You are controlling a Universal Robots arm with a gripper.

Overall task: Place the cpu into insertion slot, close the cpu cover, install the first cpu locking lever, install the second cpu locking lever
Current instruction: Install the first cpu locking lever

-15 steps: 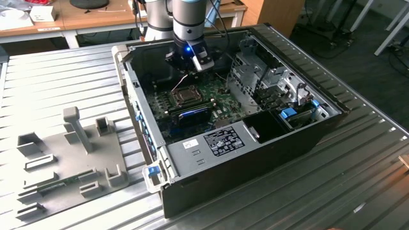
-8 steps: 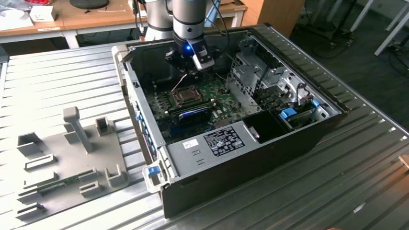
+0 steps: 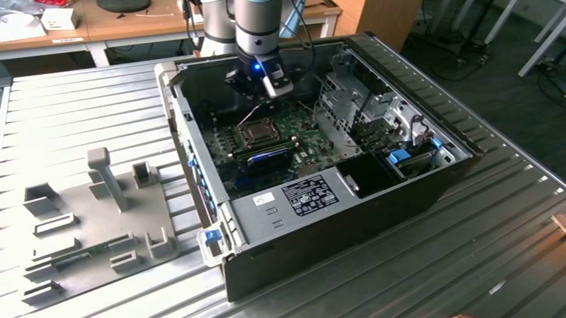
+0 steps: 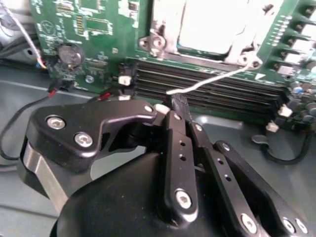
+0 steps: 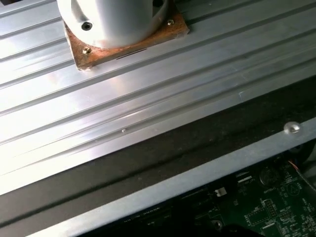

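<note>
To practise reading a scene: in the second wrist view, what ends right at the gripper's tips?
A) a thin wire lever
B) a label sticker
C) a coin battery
A: the free end of the thin wire lever sits at the tips of the gripper.

drive cage (image 3: 354,99) beside insertion slot (image 3: 258,132), (open above)

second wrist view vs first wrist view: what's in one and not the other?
Second wrist view: gripper, fingers together, with the end of a thin lever at its tip; cpu inside the frame of the cover; memory slots.
First wrist view: ribbed table, arm base on a brown plate, case rim.
Both: the green board.
</note>
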